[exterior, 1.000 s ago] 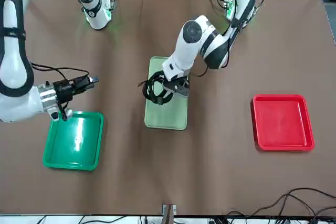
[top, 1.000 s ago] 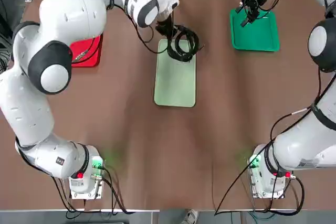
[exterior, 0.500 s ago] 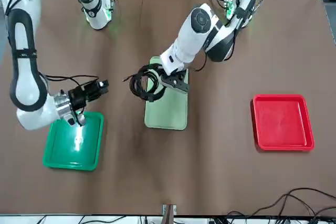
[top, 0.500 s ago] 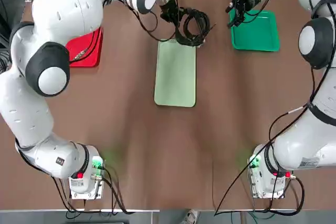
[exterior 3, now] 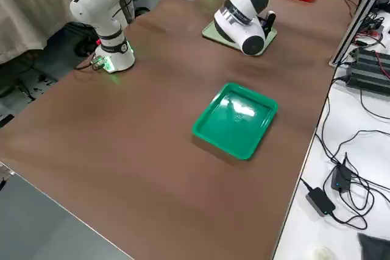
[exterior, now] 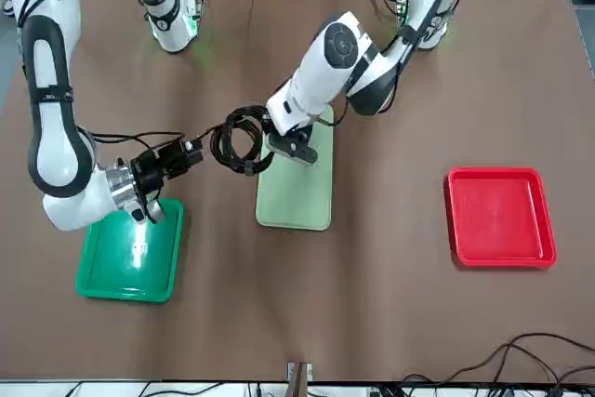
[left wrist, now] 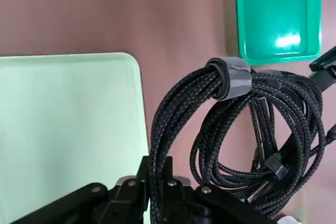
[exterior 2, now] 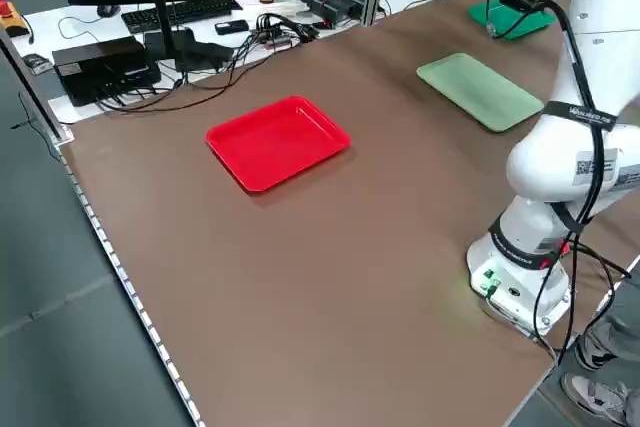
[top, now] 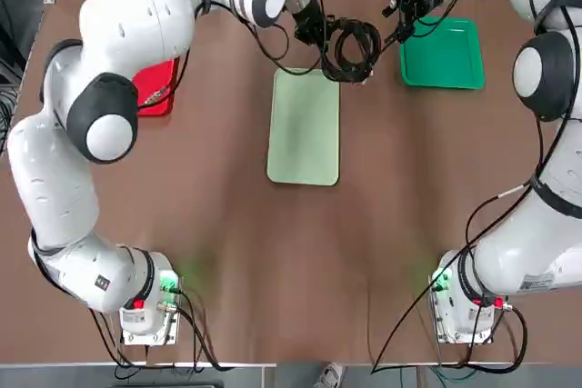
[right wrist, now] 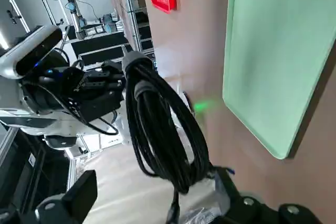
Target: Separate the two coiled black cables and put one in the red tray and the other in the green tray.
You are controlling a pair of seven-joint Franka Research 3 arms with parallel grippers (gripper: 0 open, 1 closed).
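The two coiled black cables hang together as one bundle, bound by a grey strap. They are in the air between the pale mint tray and the green tray. My left gripper is shut on strands at one side of the bundle. Just beside the bundle on its green-tray side is my right gripper, open. In the right wrist view the coils hang between its spread fingers. The red tray is empty, on the left arm's side.
A long pale mint tray lies at the table's middle, under the left forearm. Both arms reach toward the far side of the table. The left arm partly covers the red tray from above. Electronics and loose wires sit beyond the far edge.
My left gripper carried the cable bundle off the mint tray toward the green tray's side. My right gripper came in from above the green tray to meet the bundle.
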